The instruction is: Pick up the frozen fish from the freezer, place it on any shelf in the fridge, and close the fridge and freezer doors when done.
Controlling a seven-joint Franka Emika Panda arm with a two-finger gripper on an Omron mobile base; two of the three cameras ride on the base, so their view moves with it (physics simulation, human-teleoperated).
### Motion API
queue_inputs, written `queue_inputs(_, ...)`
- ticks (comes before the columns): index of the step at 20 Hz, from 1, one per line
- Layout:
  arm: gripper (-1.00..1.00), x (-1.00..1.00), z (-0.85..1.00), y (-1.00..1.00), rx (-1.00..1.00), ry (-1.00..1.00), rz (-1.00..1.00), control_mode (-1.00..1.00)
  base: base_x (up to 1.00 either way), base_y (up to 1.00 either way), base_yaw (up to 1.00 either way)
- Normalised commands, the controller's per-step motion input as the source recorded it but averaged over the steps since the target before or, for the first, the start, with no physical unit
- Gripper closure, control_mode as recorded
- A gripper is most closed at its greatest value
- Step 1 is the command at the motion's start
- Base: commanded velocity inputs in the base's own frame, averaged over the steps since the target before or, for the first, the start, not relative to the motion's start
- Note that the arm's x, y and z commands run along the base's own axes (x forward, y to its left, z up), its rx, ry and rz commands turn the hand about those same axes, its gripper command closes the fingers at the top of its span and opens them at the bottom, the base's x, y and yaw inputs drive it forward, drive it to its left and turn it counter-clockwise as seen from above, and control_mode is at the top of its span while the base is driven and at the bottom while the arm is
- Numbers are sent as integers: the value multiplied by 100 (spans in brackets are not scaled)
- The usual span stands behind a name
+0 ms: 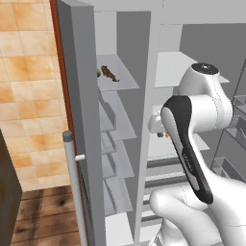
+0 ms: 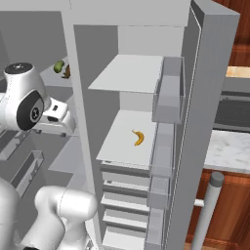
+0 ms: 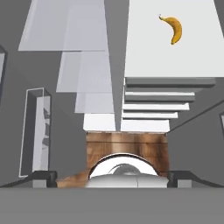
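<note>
The frozen fish (image 1: 109, 73), small and dark brown, lies on the top glassy shelf of the freezer (image 1: 120, 120). In the right base view it (image 2: 67, 72) peeks out behind the arm. My gripper (image 3: 112, 177) hangs in front of the divider between freezer and fridge (image 2: 136, 97), well below the fish and pointing down. Its fingertips (image 3: 43, 177) stand wide apart with nothing between them, so it is open. The freezer door (image 1: 84, 120) and the fridge door (image 2: 205, 122) both stand open. White shelves (image 2: 129, 73) span the fridge.
A yellow banana (image 2: 138, 137) lies on the lower white shelf, above the stacked drawers (image 3: 157, 105). A green cucumber (image 2: 58, 66) sits beside the fish. Door bins (image 2: 168, 97) line the fridge door. Wooden floor (image 3: 127, 144) lies below.
</note>
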Motion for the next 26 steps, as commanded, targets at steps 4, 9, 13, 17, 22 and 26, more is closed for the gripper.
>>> queue_inputs(4,-100,0,0,0,0,0,0,100,0,41,0)
queue_inputs(9,-100,0,0,0,0,0,0,100,6,24,0)
queue_inputs(13,-100,0,0,0,0,0,0,100,25,22,0)
queue_inputs(17,-100,0,0,0,0,0,0,100,39,41,-1)
queue_inputs(22,-100,0,0,0,0,0,0,100,52,38,-3)
queue_inputs(26,-100,0,0,0,0,0,0,100,52,3,0)
